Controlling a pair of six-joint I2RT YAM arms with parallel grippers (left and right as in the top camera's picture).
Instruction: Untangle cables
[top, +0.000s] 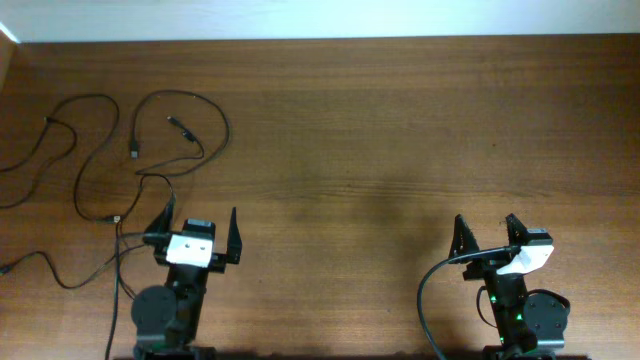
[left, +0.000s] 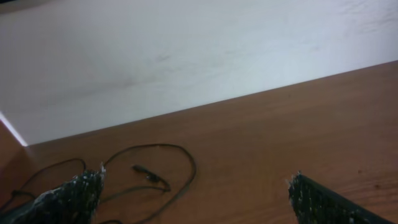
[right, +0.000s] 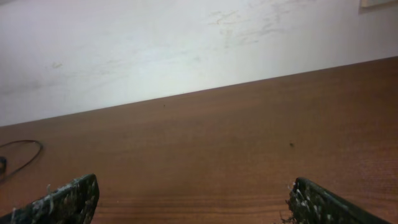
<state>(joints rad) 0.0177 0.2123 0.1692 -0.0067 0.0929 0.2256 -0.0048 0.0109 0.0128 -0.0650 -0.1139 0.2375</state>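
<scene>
Several thin black cables (top: 150, 172) lie looped and crossing on the wooden table at the far left, with small plug ends (top: 135, 150). In the left wrist view a cable loop (left: 186, 168) and a plug (left: 144, 169) lie ahead of the fingers. My left gripper (top: 200, 225) is open and empty, at the near edge beside the cables. My right gripper (top: 487, 232) is open and empty at the near right, far from them. A cable loop shows at the left edge of the right wrist view (right: 25, 152).
A white wall (top: 320, 18) runs along the table's far edge. A thick black robot cable (top: 430, 285) curves by the right arm's base. The table's left edge (top: 8, 60) lies close to the cables.
</scene>
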